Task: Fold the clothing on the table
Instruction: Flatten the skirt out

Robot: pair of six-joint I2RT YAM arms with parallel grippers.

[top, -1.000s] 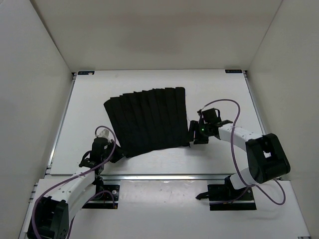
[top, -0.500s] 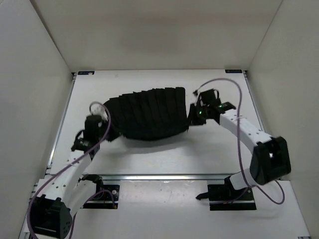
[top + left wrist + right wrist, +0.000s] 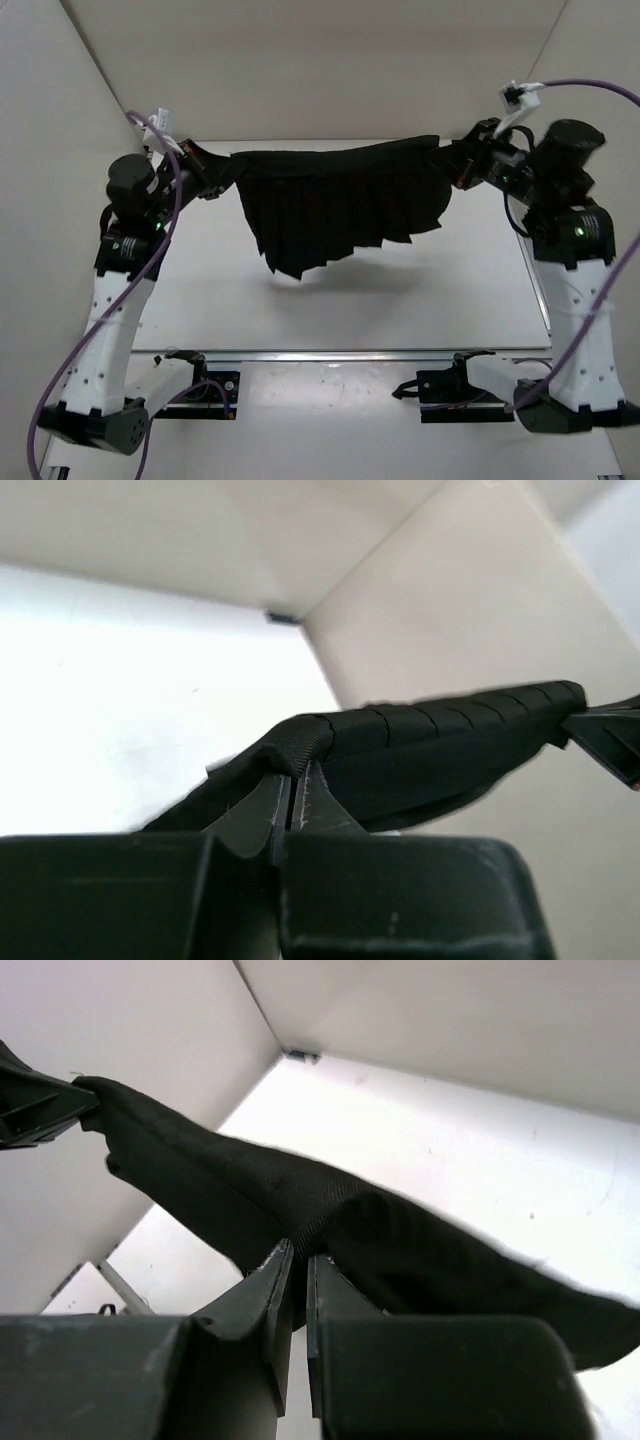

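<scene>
Left wrist view, left gripper (image 3: 292,792): jaws pinched tight on the banded top edge of the clothing (image 3: 430,740).
Right gripper (image 3: 297,1265): jaws closed on the same band, at its other end.
Clothing: stretched between both grippers above the table (image 3: 450,290), pleats hanging down, hem not touching it.
Table: white, with the garment's shadow below the hem.

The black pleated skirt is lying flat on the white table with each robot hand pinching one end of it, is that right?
Not quite. The pleated skirt is not lying flat on the table; it hangs in the air above it, as the top external view shows. The left hand and the right hand do each pinch one end of it.
</scene>
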